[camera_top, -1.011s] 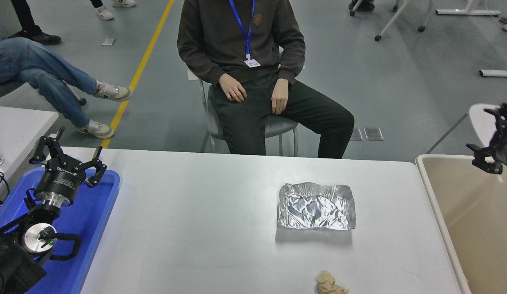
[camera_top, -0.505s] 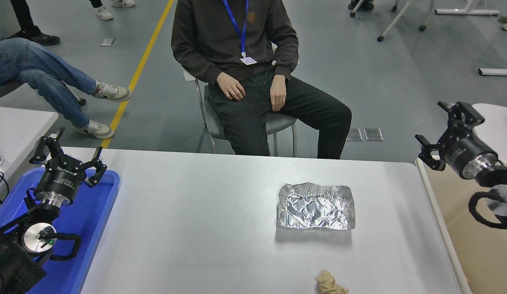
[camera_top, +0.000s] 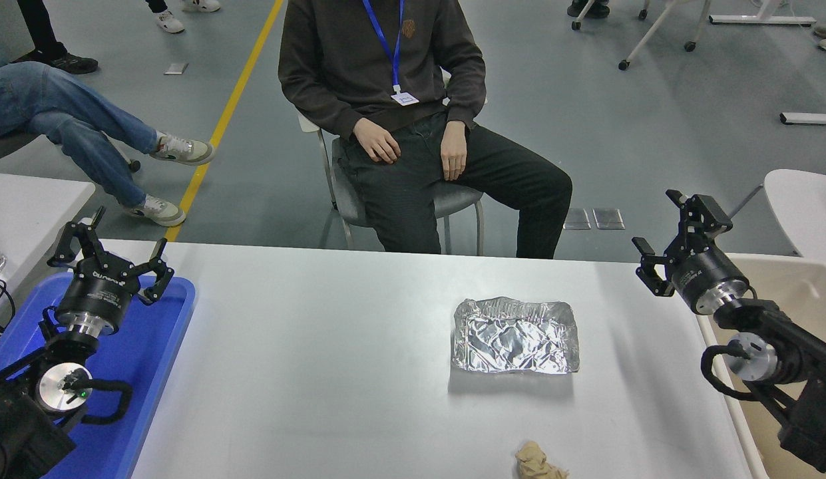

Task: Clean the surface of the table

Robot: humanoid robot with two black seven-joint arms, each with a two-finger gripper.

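Observation:
The table surface (camera_top: 319,359) is a wide white tabletop. On it lies a crumpled sheet of silver foil (camera_top: 514,336), right of centre. A small beige paper wad (camera_top: 536,464) sits at the front edge, below the foil. My right gripper (camera_top: 669,243) hangs open above the table's far right corner, empty, well to the right of the foil. Over the blue tray at the lower left, my left gripper (camera_top: 110,249) stays parked and open.
A blue plastic tray (camera_top: 146,359) rests on the table's left end. A beige bin (camera_top: 792,293) stands against the right edge. A person sits on a chair (camera_top: 452,203) beyond the far side. A smaller white table (camera_top: 26,199) stands at the left.
My right arm has swung leftward from over the beige bin to the table's far right corner. The left arm, foil and paper wad have not moved.

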